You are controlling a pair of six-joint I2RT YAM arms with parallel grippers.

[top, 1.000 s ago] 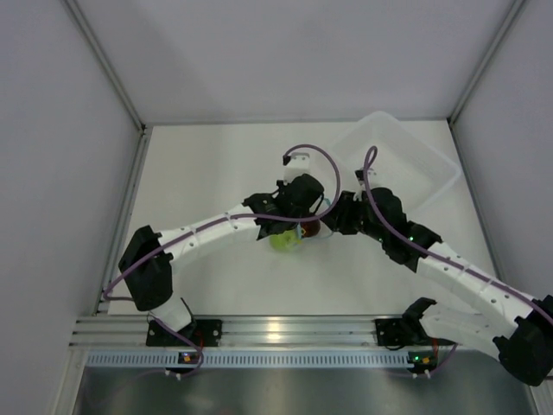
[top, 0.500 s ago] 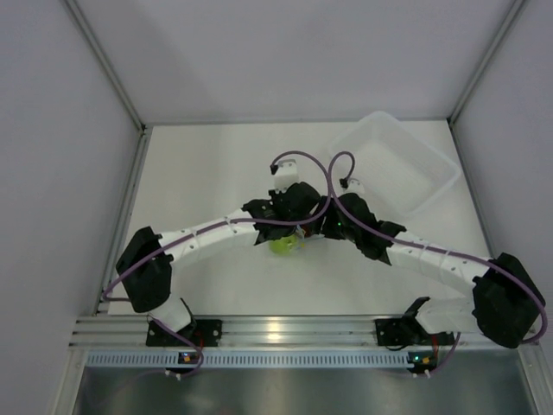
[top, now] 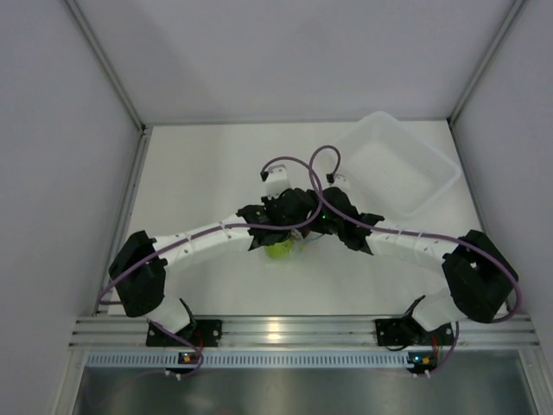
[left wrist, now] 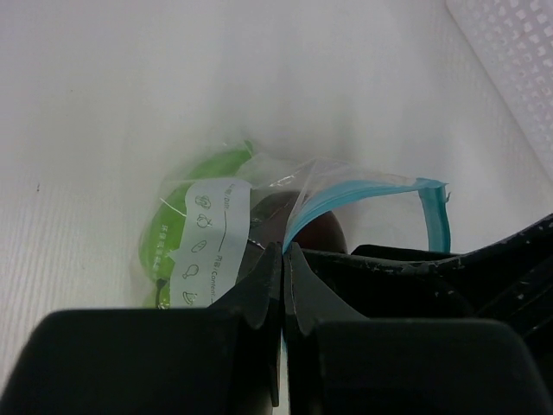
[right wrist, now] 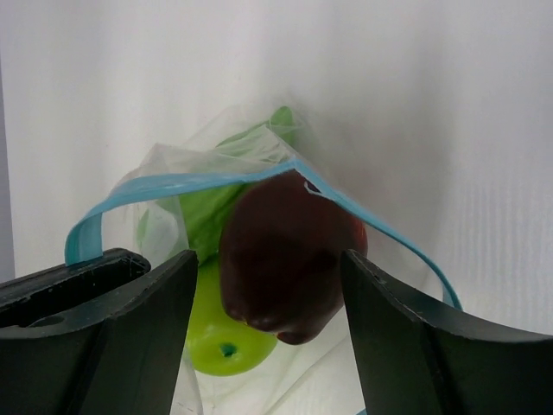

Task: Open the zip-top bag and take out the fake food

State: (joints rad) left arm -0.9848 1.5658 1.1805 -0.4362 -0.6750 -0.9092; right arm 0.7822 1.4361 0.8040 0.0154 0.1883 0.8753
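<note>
The zip-top bag [top: 292, 245] lies at the table's middle, clear with a blue zipper strip [left wrist: 363, 188] that stands open in a loop. My left gripper [left wrist: 283, 251] is shut on the bag's rim by the strip. Inside the bag are a yellow-green apple [right wrist: 220, 341], a dark red-brown fruit [right wrist: 289, 251] and an elongated green fruit [right wrist: 233, 194]. My right gripper [right wrist: 268, 259] is open at the bag's mouth, one finger on each side of the dark red fruit, which sits under the strip [right wrist: 173, 186]. In the top view both grippers [top: 302, 226] meet over the bag.
A white translucent tray [top: 432, 186] stands at the back right, and its perforated wall shows in the left wrist view [left wrist: 510, 52]. Grey walls close in the table on the left, back and right. The arms' cables loop above the bag.
The right arm has swung left and brought its gripper to the bag's mouth. The left gripper has shifted slightly left and nearer with the bag's rim.
</note>
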